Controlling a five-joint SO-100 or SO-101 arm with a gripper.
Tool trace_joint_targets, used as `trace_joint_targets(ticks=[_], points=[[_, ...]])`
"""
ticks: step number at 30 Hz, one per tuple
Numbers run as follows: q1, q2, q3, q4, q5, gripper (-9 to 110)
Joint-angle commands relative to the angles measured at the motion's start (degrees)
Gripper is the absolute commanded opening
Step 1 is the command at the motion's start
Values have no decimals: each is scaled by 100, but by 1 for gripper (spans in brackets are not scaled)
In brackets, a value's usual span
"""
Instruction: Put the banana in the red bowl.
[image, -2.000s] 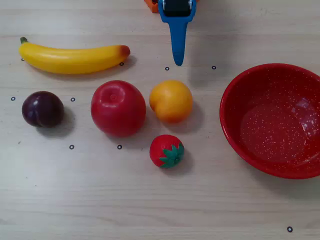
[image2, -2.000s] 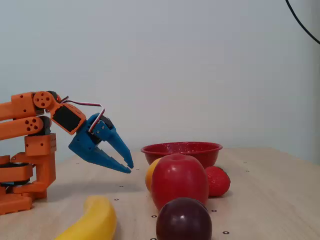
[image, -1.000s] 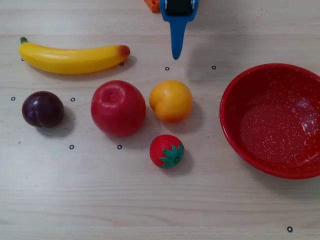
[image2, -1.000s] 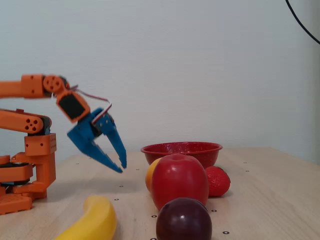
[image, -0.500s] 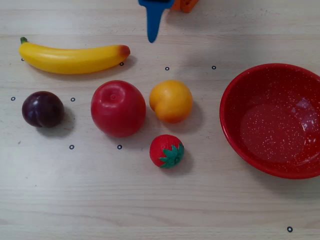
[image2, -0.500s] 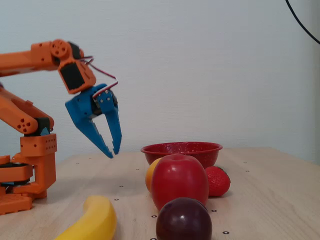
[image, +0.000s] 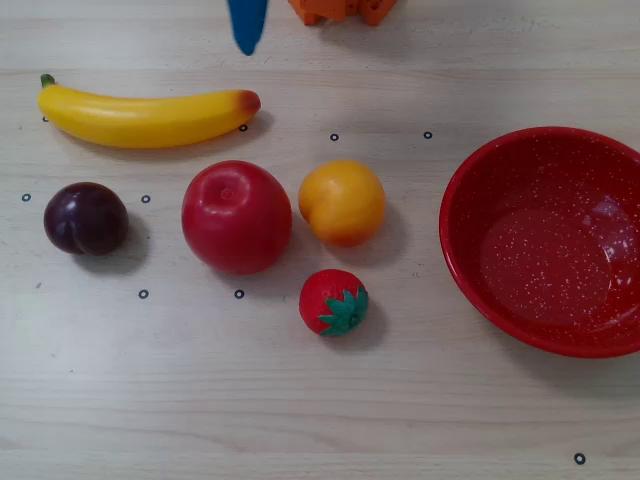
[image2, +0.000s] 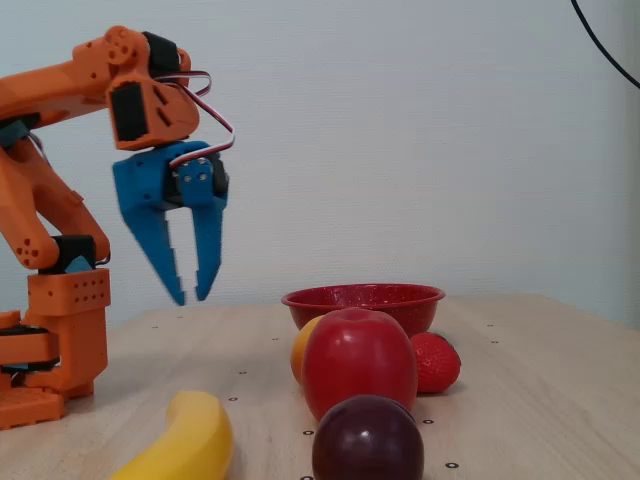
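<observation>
— What is the hand (image2: 190, 297) doing?

— In the fixed view it hangs in the air above the tabletop (image2: 520, 350), blue fingers (image2: 208, 245) pointing down, tips a narrow gap apart. It is slightly parted and grasps nothing, touches nothing. In the overhead view only a blue fingertip (image: 246, 30) pokes in at the top edge.

— And the banana (image: 148, 116)?

— Lying flat on the tabletop at the upper left of the overhead view, green stem to the left, reddish-brown end to the right. That brown end sits just below the blue fingertip there (apart from it, not touching). In the fixed view the banana (image2: 185, 440) lies low in the foreground, beneath the raised hand.

— The red bowl (image: 470, 190)?

— Far right in the overhead view, well apart from the banana, with a red apple (image: 237, 216), an orange fruit (image: 342, 202) and a strawberry (image: 334, 302) between, and a dark plum (image: 86, 218) at the far left.
</observation>
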Motion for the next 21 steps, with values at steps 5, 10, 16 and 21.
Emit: trace_joint_targets(ticks=[5, 10, 16, 21], points=[[-1011, -88, -369, 492, 1890, 11], [-1819, -281, -176, 404, 2812, 21], [-2364, -800, -431, 220, 3138, 47], [-2654, -1494, -888, 237, 3340, 54]])
